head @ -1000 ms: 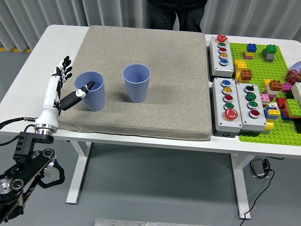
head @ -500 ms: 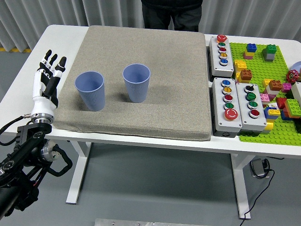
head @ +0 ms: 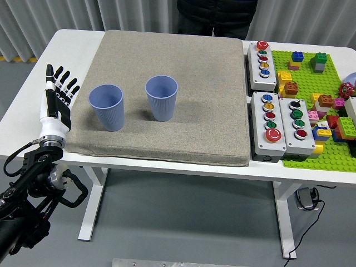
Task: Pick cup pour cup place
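Covering most of the white table, a grey mat carries two blue cups upright near its left edge, slightly apart; button boxes and a green brick plate fill the right end. The left hand is held upright beside the mat's left edge, fingers spread, nothing grasped, clear of the nearer cup.

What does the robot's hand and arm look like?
The left hand has five thin black fingers with white bits, on a white wrist ending in a silver ring. Below it the left arm is black, with round joints and looping black cables.
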Robot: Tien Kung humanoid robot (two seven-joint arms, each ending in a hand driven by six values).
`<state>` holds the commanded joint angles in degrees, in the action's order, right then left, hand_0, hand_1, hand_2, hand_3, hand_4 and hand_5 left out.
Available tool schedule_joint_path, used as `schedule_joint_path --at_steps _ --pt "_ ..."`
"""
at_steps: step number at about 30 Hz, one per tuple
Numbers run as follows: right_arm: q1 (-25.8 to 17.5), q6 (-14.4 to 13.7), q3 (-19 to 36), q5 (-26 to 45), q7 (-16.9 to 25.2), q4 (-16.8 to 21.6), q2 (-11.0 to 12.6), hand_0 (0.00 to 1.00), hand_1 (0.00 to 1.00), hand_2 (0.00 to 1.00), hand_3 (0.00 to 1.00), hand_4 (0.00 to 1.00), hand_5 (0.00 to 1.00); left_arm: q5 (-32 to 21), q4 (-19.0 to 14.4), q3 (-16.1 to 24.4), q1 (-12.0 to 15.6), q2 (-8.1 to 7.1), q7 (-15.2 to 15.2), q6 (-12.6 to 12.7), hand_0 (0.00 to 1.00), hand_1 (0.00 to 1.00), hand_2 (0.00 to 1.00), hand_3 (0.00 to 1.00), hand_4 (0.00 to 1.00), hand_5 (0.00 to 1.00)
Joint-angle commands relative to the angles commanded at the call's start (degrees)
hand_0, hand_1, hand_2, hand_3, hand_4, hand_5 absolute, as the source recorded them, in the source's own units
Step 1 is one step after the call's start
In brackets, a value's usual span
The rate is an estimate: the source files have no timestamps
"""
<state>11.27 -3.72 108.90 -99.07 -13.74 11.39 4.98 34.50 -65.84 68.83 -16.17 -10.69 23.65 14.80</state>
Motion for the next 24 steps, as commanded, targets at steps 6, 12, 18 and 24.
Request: schedule_joint_path --at_steps 6,12,18,24 --pt "-0.3 0.0 0.1 -0.2 0.0 0.0 0.0 0.701 0.681 0.609 0.598 0.013 0.382 -0.1 0.2 -0.2 0.1 0.18 0.0 0.0 0.778 0.814 0.906 0.876 0.907 0.998" --pt "-0.3 0.0 0.0 -0.1 -0.1 0.0 -0.1 0.702 0.681 0.609 0.598 0.014 0.382 0.2 0.3 -0.3 0.2 0.33 -0.2 0.2 0.778 0.815 0.906 0.876 0.889 0.998" --pt "-0.2 0.1 0.0 0.0 0.0 0.0 0.0 0.702 0.681 0.609 0.598 0.013 0.383 0.4 0.1 -0.3 0.0 0.34 -0.4 0.2 0.78 0.817 0.906 0.875 0.882 0.998" --pt "-0.1 0.0 0.0 0.2 0.1 0.0 0.0 0.702 0.682 0.609 0.598 0.013 0.383 0.9 0.0 -0.2 0.0 0.48 -0.6 0.3 0.78 0.816 0.905 0.873 0.887 0.998"
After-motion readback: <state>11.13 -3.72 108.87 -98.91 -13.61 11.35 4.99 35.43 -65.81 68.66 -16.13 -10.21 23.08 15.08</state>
